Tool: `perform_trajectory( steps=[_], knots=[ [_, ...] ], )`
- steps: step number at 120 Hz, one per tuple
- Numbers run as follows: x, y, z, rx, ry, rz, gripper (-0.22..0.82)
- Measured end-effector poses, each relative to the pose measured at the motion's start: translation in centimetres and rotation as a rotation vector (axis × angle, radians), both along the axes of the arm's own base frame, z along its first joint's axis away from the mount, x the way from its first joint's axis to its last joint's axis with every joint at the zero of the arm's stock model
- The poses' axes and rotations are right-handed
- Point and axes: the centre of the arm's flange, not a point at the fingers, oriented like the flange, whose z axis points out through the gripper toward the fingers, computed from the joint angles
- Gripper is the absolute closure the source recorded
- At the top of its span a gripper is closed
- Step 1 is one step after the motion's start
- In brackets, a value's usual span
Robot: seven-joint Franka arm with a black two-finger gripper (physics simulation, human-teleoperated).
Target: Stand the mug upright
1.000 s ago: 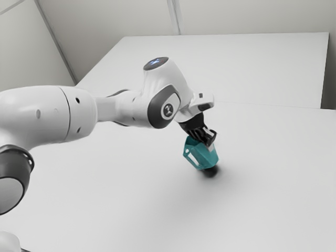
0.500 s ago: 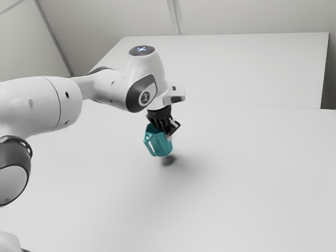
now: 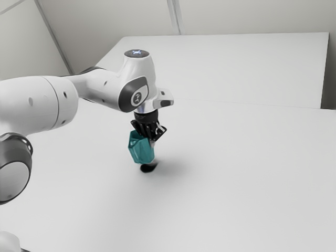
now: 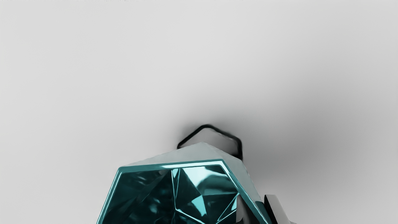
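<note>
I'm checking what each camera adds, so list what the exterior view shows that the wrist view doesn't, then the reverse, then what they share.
Exterior view: the white arm, the wall behind the table, and the outside of the mug from the side, above a dark patch.

Wrist view: the mug's faceted interior, seen through its mouth, one of the fingers outside its wall and the other inside.

Both: the teal mug, the fingers and the table.

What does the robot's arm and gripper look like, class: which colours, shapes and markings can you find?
The arm is glossy white, with thick, rounded sections and dark grey joint covers. One side cover carries a round emblem; the dark top cap shows a small bluish-white marking. The gripper is black, with light grey on its fingers.
</note>
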Motion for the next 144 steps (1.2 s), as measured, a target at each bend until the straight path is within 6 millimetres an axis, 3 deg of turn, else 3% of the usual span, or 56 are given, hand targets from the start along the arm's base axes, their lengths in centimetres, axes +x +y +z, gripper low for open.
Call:
perform_trajectory(
  steps=[101, 144],
  knots=[
    [-0.5, -2.0, -2.8, -0.053, -0.09, 0.127, 0.78],
    [-0.7, -2.2, -1.9, -0.084, -0.079, 0.147, 0.31]
  ],
)
